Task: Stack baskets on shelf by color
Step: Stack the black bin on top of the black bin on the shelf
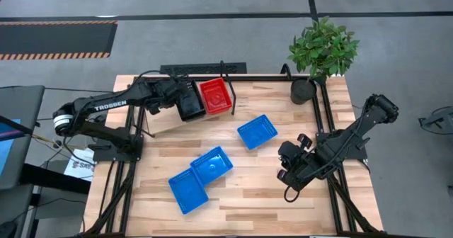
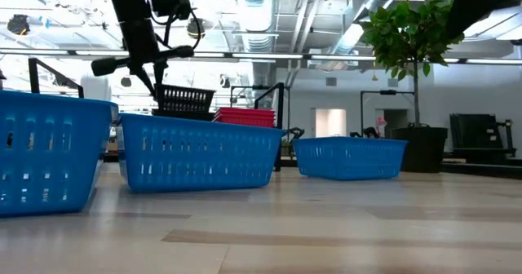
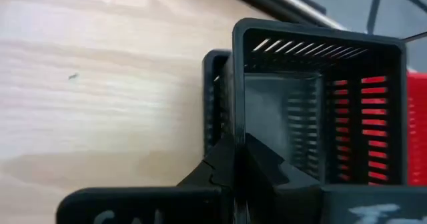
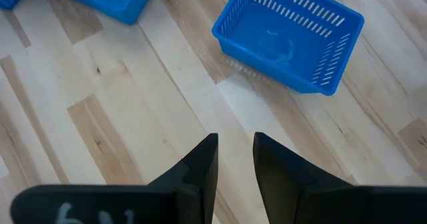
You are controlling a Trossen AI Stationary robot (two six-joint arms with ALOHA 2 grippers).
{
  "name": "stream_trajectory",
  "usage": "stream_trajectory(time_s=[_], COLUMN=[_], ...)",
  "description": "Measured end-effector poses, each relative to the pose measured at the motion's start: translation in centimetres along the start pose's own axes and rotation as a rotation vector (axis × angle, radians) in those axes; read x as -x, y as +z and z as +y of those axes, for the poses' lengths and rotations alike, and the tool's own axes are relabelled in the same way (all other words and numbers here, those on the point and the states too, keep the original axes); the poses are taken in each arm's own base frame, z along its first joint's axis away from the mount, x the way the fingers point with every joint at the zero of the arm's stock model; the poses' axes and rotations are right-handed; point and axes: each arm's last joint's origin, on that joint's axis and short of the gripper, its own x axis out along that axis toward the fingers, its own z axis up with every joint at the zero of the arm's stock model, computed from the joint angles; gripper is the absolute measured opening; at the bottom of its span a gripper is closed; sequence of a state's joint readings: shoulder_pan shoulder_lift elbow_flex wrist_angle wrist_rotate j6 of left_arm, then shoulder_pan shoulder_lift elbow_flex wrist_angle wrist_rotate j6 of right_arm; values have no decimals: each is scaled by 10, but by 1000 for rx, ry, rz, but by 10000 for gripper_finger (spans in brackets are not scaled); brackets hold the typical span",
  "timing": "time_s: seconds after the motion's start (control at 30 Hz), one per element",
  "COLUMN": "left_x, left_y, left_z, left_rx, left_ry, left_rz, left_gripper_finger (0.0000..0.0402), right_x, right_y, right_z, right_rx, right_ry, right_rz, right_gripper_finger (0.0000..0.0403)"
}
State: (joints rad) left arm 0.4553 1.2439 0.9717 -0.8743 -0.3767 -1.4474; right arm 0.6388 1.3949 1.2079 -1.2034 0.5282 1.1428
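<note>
Here the left gripper [image 1: 185,98] is clamped on the wall of a black basket [image 1: 190,100], which it holds just beside the red basket [image 1: 215,96] at the far edge of the table [image 1: 283,195], on the side away from the potted plant [image 1: 322,50]. In the left wrist view its fingers [image 3: 230,164] pinch the black basket's near wall, and red mesh shows through the slots on the far side. From the low view the black basket [image 2: 184,100] sits higher than the red stack [image 2: 245,116] next to it. Three blue baskets lie on the table nearer the front than the red basket: one [image 1: 257,132] toward the plant side, and two touching each other, one [image 1: 211,165] nearer the red basket and one [image 1: 188,191] farther out. The right gripper [image 1: 289,173] waits over bare wood well apart from the red basket, its fingers [image 4: 200,159] parted with nothing between them; the single blue basket [image 4: 288,36] lies ahead of it.
</note>
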Motion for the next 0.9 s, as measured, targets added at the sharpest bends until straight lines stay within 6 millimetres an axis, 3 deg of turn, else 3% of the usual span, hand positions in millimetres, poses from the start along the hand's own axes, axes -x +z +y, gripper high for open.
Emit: stream_trajectory(time_s=[0.5,0.9], left_x=[-2,-2], left_y=[-1,-1], left_z=[2,0], left_rx=[-8,-47], left_ry=[9,-8], left_rz=[1,4], left_gripper_finger=[3,64], right_x=[0,0], right_y=[0,0], right_z=[0,0], right_rx=[2,-1], right_ry=[0,2], right_rz=[0,-1], right_gripper_finger=[118,118])
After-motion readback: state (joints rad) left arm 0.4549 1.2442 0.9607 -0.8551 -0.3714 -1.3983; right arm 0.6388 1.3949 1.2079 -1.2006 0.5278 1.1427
